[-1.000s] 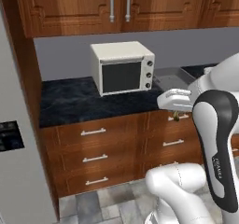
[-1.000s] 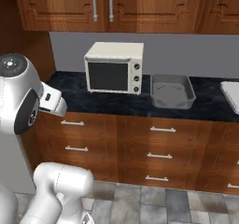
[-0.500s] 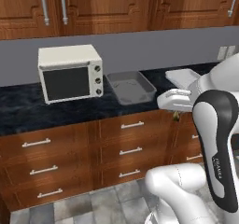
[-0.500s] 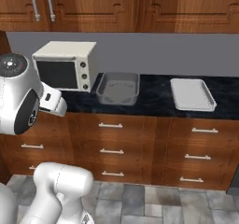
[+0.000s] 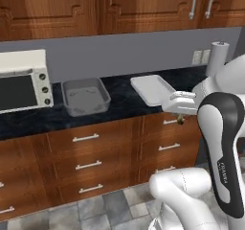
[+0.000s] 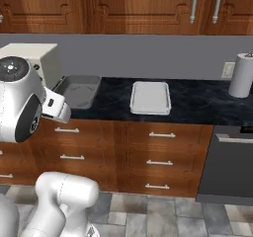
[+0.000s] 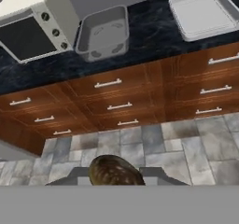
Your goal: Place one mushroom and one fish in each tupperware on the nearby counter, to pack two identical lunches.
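Note:
An olive-brown mushroom (image 7: 114, 171) sits between my fingertips, and my gripper (image 7: 114, 177) is shut on it. From the left base view the mushroom (image 5: 181, 120) hangs under my gripper (image 5: 181, 117), in front of the drawers just below the counter's edge. On the black counter (image 5: 119, 103) stand the grey tub tupperware (image 5: 85, 96) (image 6: 79, 90) (image 7: 103, 34) and the off-white tray tupperware (image 5: 153, 89) (image 6: 150, 98) (image 7: 205, 13). Nothing lies in either of them. The fish are out of view.
A cream toaster oven (image 5: 21, 80) (image 7: 32, 24) stands left of the tub. A paper towel roll (image 5: 217, 56) (image 6: 242, 75) is at the counter's right end. Wooden drawers (image 6: 153, 157) run below, with a dark dishwasher front (image 6: 227, 167) to their right.
The base has driven to the right, so the whole scene slid left; the tray and paper towel roll came into view. The arm keeps the same pose.

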### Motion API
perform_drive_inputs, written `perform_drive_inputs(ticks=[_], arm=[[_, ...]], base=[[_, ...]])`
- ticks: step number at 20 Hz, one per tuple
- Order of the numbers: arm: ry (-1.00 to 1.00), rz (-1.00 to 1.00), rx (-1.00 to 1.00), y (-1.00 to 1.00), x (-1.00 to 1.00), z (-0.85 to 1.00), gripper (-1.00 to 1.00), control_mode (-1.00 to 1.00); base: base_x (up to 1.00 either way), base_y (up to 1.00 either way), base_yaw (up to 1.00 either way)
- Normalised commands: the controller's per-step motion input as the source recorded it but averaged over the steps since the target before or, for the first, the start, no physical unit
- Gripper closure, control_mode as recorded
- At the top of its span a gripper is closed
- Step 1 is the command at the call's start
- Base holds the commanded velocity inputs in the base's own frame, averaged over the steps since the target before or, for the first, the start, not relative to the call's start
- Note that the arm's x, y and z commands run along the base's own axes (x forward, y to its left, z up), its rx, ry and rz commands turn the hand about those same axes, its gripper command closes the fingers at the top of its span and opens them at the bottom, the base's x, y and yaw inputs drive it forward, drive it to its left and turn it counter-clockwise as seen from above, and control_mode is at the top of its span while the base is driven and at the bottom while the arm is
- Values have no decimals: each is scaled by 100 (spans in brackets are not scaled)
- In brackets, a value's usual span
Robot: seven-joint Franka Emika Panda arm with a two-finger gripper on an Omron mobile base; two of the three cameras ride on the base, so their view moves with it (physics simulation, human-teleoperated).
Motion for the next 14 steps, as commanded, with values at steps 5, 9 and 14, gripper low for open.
perform_drive_inputs(ticks=[5, 9, 14], arm=[[0, 0, 0, 0, 0, 0, 100, 100], [0, 0, 0, 0, 0, 0, 100, 100], [0, 0, 0, 0, 0, 0, 100, 100]], base=[[22, -98, -1], [53, -68, 0], [81, -20, 0]])
